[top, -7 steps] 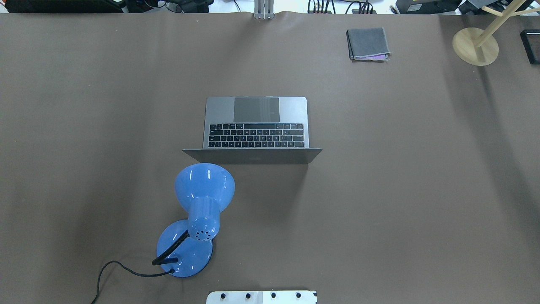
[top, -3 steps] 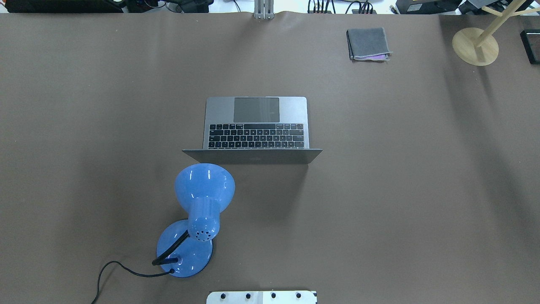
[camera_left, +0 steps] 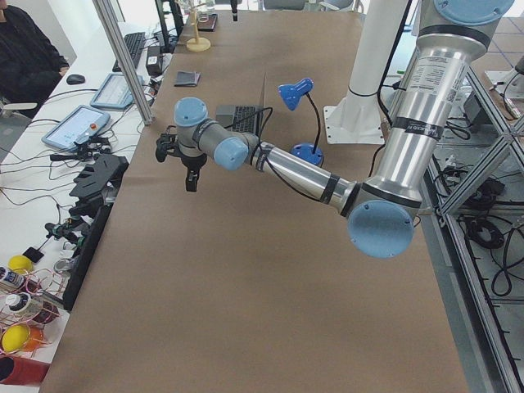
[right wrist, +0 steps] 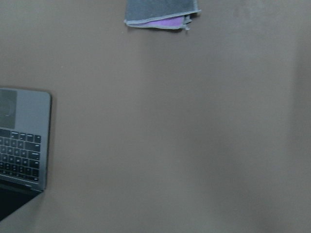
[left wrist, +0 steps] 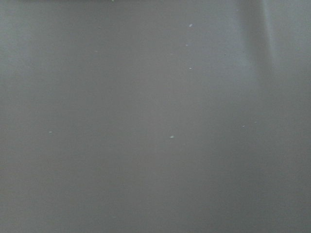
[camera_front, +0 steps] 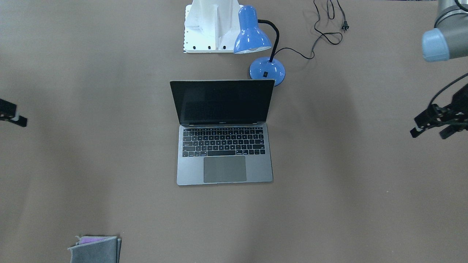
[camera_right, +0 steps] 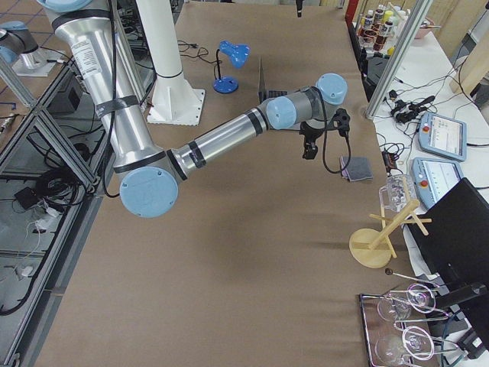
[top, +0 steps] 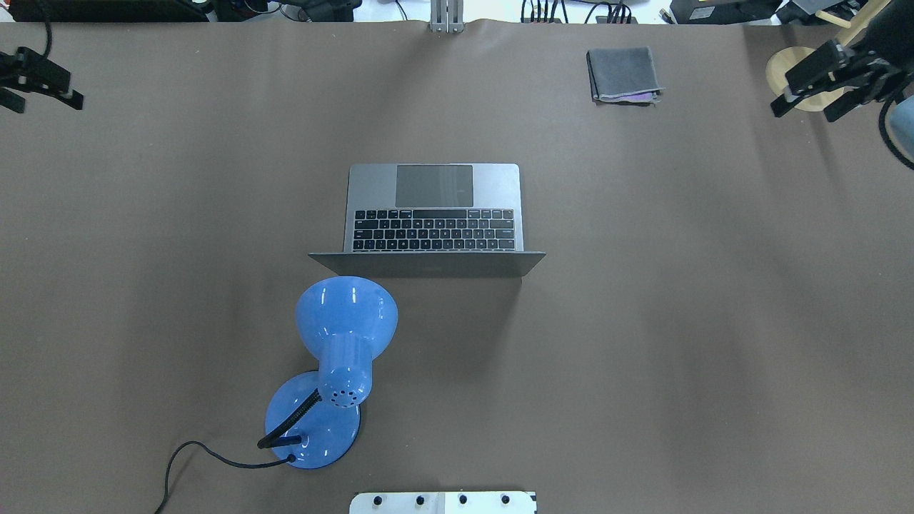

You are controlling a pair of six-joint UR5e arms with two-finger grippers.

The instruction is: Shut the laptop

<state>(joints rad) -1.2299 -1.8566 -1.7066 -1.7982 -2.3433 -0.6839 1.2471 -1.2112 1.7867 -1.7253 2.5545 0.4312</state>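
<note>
The laptop stands open at the middle of the table, its lid upright and its back toward the robot. The front view shows its black screen and keys. One corner of it shows in the right wrist view. My left gripper is open and empty, high over the far left corner of the table, far from the laptop. My right gripper is open and empty over the far right corner. The left wrist view shows only bare table.
A blue desk lamp with a black cord stands just behind the laptop's lid on the robot's side. A folded grey cloth lies at the far right. A wooden stand sits to the right of the cloth. The white robot base is at the near edge.
Both grippers have come into the overhead view at the far left and far right corners; earlier neither showed. The laptop and lamp have not moved.
</note>
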